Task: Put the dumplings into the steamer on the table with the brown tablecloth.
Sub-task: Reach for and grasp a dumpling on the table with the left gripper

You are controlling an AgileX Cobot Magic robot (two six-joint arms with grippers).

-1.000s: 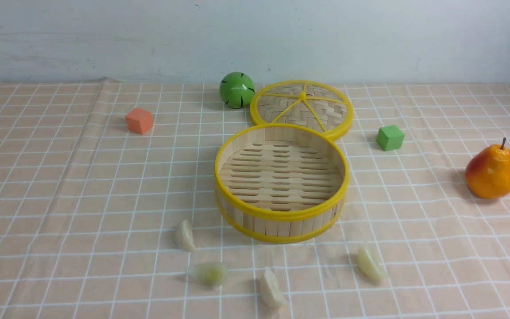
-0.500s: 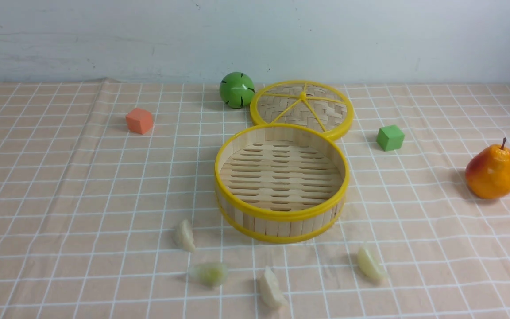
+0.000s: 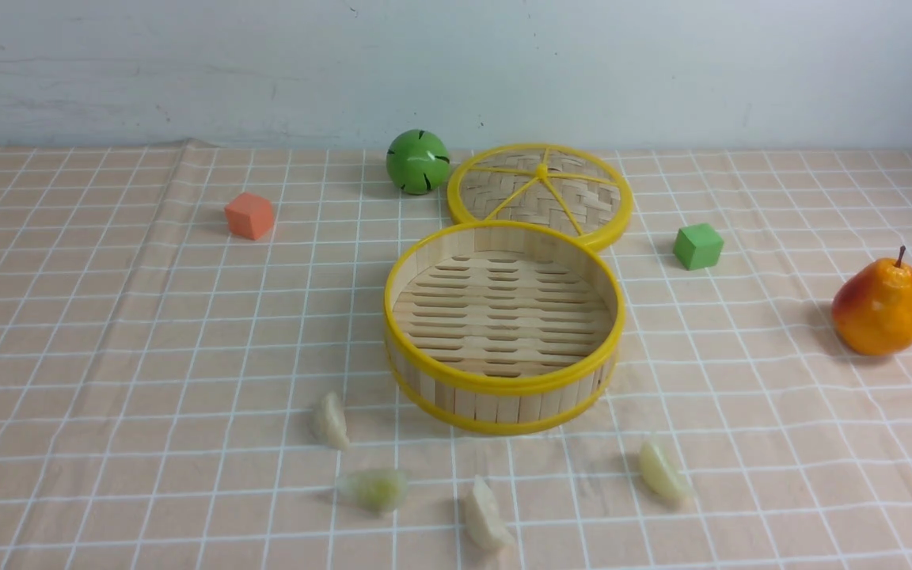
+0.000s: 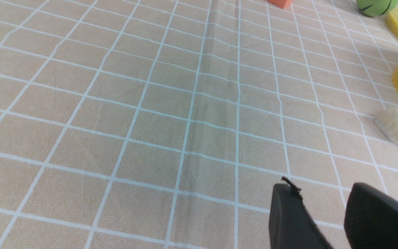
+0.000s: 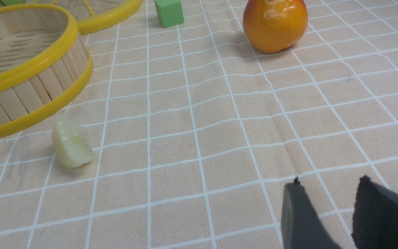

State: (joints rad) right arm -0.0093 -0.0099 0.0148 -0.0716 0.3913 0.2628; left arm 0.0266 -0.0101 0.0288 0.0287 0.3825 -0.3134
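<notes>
Green ball (image 3: 418, 161) edged left; front view misses left gripper (image 4: 320, 188), right gripper (image 5: 329, 181).

The left gripper (image 4: 320, 195) and the right gripper (image 5: 328, 190) each pointed forward and downward, dark jaws parted with a clear gap between them, gripping nothing.

Matte black gripper fingers (image 4: 288, 218) — tapered, blunt

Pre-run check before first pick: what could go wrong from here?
1. The four small cream-white crescent dumplings lie on the wrinkled beige grid tablecloth; a pinch may snag fabric or slip.
2. The leftmost dumpling sits close to the yellow rim of the round bamboo steamer; an approach could nudge the basket toward the flat woven lid behind it.
</notes>
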